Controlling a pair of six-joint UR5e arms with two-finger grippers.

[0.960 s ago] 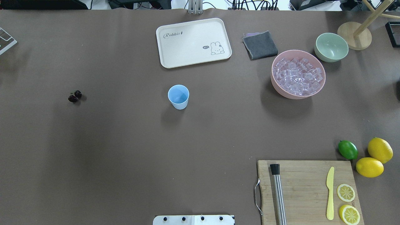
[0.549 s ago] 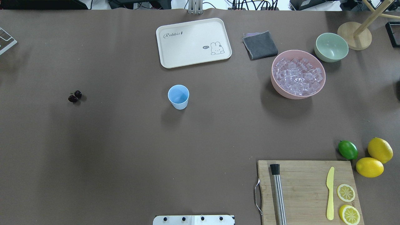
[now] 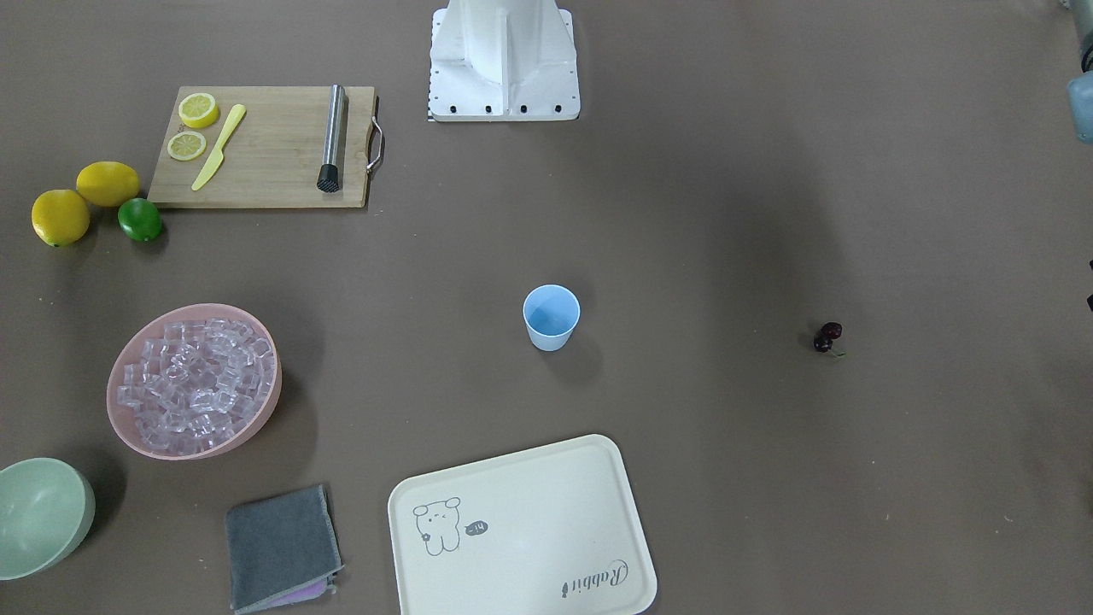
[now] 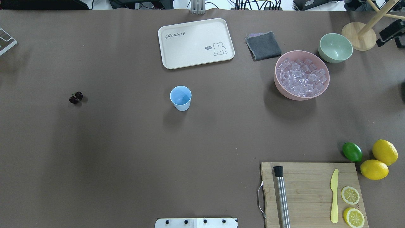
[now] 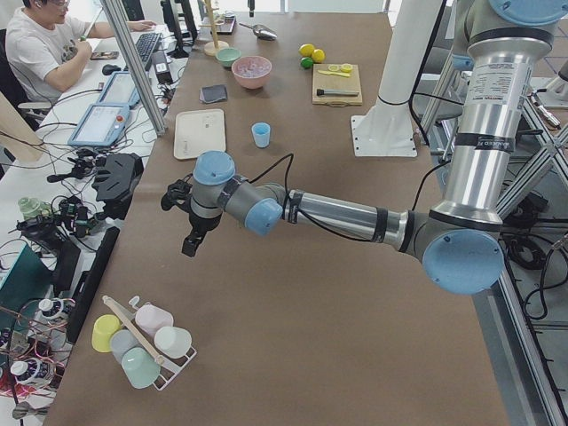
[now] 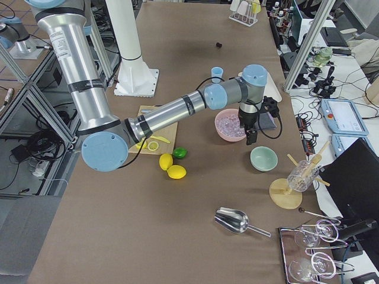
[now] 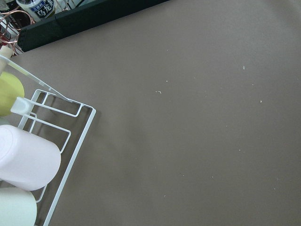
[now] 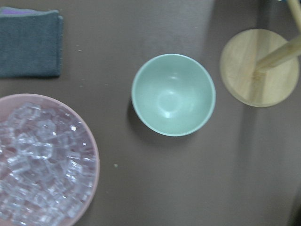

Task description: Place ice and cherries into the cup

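The light-blue cup (image 4: 180,98) stands upright mid-table and looks empty; it also shows in the front view (image 3: 551,317). The cherries (image 4: 75,97) lie on the table far to its left. The ice (image 4: 301,77) fills the pink bowl (image 4: 280,87) at the right. My right gripper (image 6: 248,140) hangs above the table between the pink bowl and the pale green bowl (image 8: 173,94); I cannot tell if it is open. My left gripper (image 5: 189,246) hovers over the table's left end near a cup rack (image 7: 51,141); it is open.
A cream tray (image 4: 196,42) and a grey cloth (image 4: 263,46) lie at the back. A wooden stand (image 4: 359,36) is at the back right. A cutting board (image 4: 310,177) with muddler, knife and lemon slices, a lime (image 4: 352,151) and two lemons are at the front right.
In the overhead view a black part at the top right edge has shifted left toward the wooden stand. The cup, cherries and bowls have not moved.
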